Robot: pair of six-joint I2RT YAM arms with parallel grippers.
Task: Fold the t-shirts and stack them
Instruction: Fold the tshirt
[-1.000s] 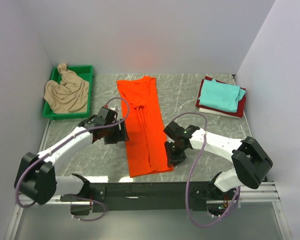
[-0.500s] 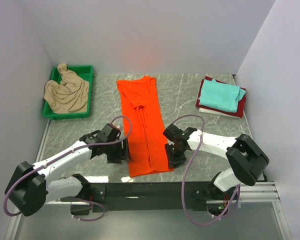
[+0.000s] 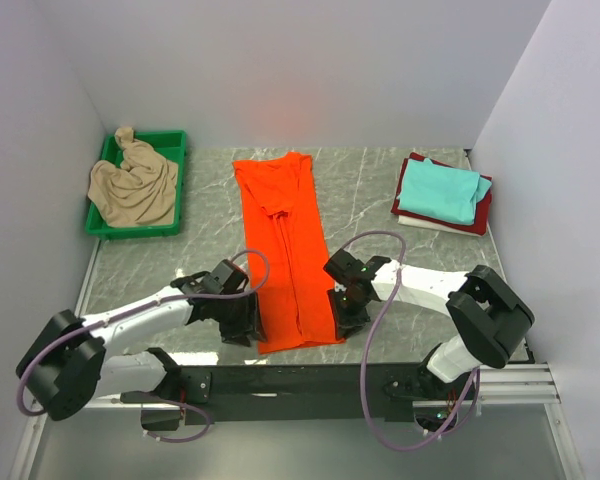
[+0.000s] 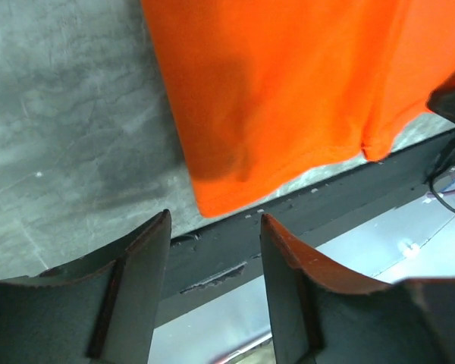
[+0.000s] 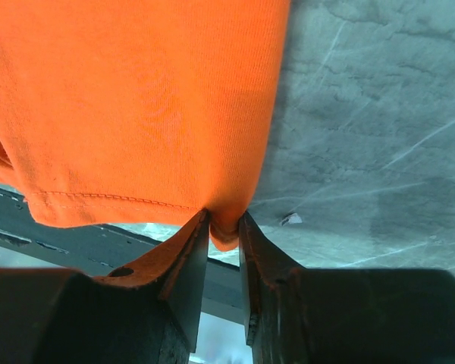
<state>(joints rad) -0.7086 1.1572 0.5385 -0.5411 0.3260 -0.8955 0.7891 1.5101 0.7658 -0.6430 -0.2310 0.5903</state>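
Note:
The bright orange t-shirt [image 3: 285, 250] lies folded into a long strip down the middle of the table, hem at the near edge. My right gripper [image 3: 342, 325] is shut on its near right hem corner; the right wrist view shows the orange cloth [image 5: 136, 106] pinched between the jaws [image 5: 224, 227]. My left gripper [image 3: 248, 330] is open and empty beside the near left hem corner; the left wrist view shows that corner [image 4: 220, 199] just ahead of the spread fingers [image 4: 212, 227]. A beige t-shirt [image 3: 132, 186] lies crumpled. A teal one [image 3: 438, 191] tops dark red [image 3: 480, 215] and white ones.
The green plastic tray [image 3: 170, 140] at the back left holds the beige shirt. The folded stack sits at the back right by the wall. The black rail [image 3: 310, 380] runs along the table's near edge, just on the near side of both grippers.
My left gripper has moved toward the near edge along the shirt's left side, down to the hem corner. My right gripper has stayed at the right hem corner, shifting slightly.

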